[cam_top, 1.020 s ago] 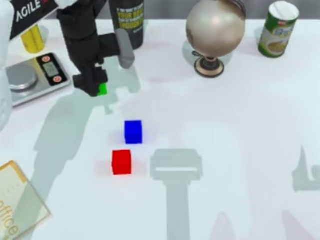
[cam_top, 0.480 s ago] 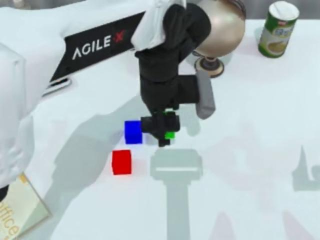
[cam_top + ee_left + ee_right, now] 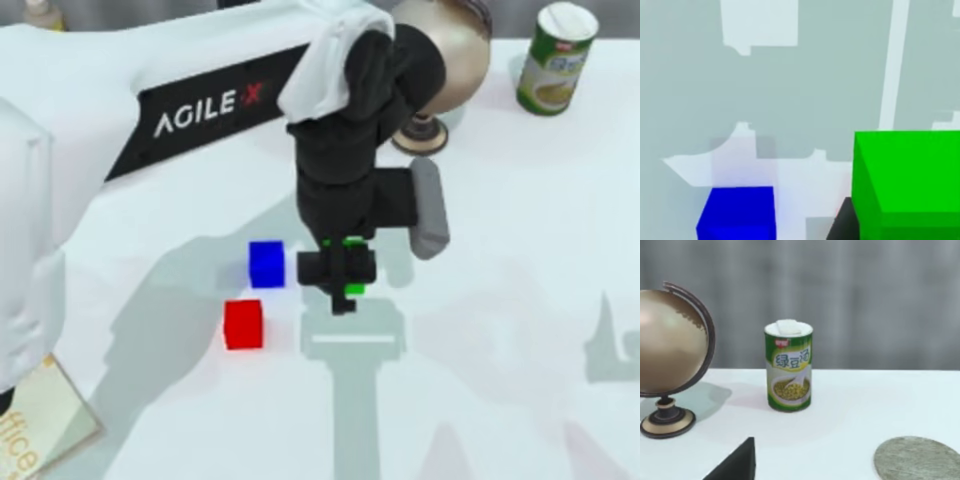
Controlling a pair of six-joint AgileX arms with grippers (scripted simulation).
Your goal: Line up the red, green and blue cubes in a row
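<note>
The blue cube (image 3: 267,264) rests on the white table near the middle, and the red cube (image 3: 243,324) lies just in front of it, slightly to the left. My left gripper (image 3: 345,272) hangs to the right of the blue cube, shut on the green cube (image 3: 352,289), which shows only as slivers between the black fingers. In the left wrist view the green cube (image 3: 910,185) fills the near corner, with the blue cube (image 3: 737,215) beside it across a gap of table. My right arm stays parked outside the top view.
A bronze globe (image 3: 450,50) stands at the back behind the left arm, with a green can (image 3: 556,58) at the back right. A book (image 3: 30,430) lies at the front left corner. The right wrist view shows a round grey mat (image 3: 917,457).
My left arm has carried the green cube from the back left, near the scale, across to the right of the blue cube, then slightly nearer. Red and blue cubes have not moved.
</note>
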